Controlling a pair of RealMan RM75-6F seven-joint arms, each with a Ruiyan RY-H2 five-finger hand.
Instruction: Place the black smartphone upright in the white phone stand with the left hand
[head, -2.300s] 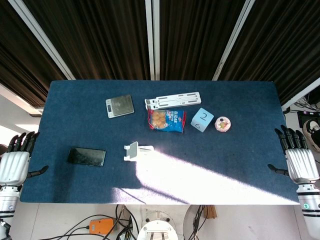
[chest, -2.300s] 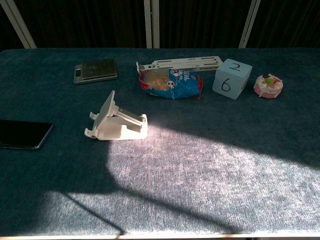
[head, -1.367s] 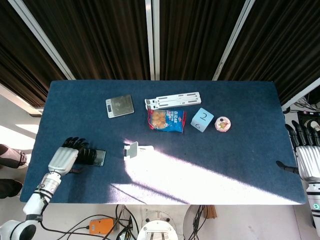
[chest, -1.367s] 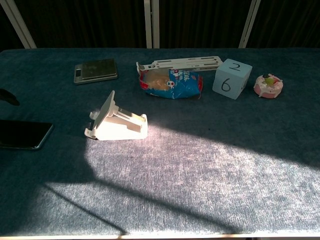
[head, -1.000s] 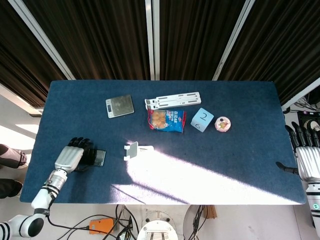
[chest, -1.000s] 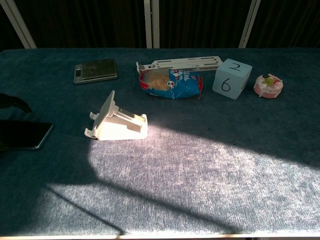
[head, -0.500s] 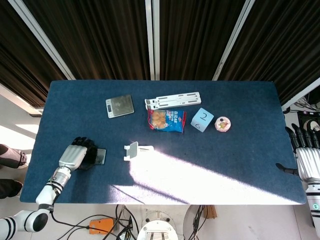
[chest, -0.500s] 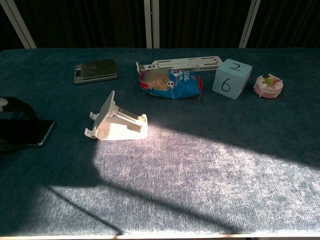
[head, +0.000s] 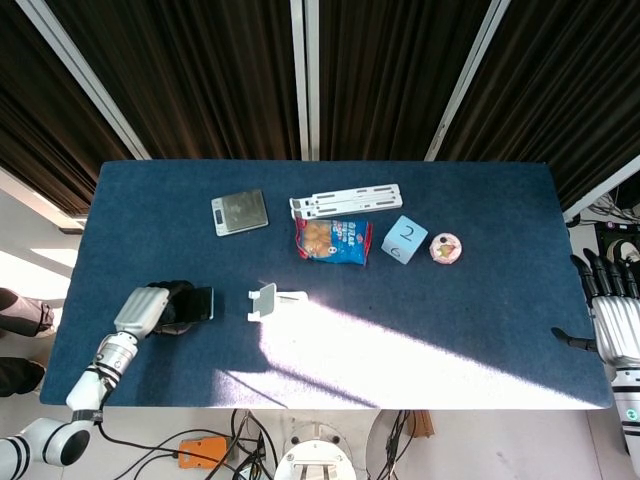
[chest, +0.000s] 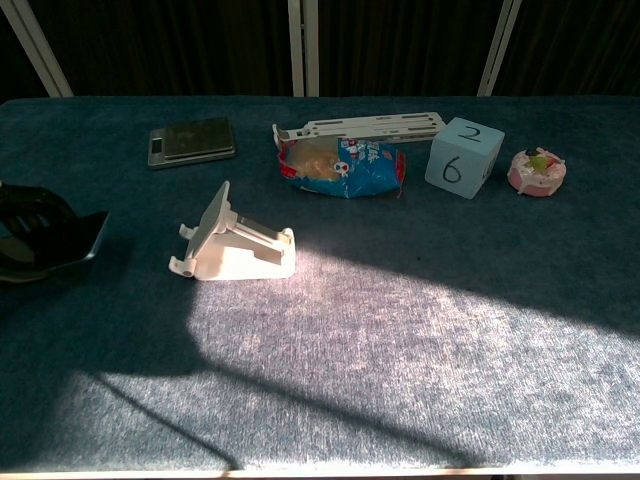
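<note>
The table (head: 480, 330) spreads blue in front of me, with a bright patch of sun across its near half. My left hand (head: 150, 308) sits near the table's near left corner, fingers wrapped around the black phone (head: 199, 303), gripping it; from the chest view the phone (chest: 70, 240) tilts up off the cloth, its right end raised. My right hand (head: 612, 325) hangs off the right edge of the table, fingers straight and spread, holding nothing.

Toward the far edge, near the middle, lies a long white folding rack (head: 346, 199), and just in front of it, touching or nearly so, a blue snack bag (head: 333, 240). To the left of these sits a grey scale (head: 239, 212), flat on the cloth. To the right of the bag stands a pale blue cube (head: 404, 239) marked with a 2 on top and a 6 on its near face. The white phone stand (head: 273, 300) sits just right of the phone, apart from it, at the edge of the sunlit patch, its back plate leaning to the right. Smallest is a pink round toy cake (head: 445, 247) just beside the cube, on its right.
</note>
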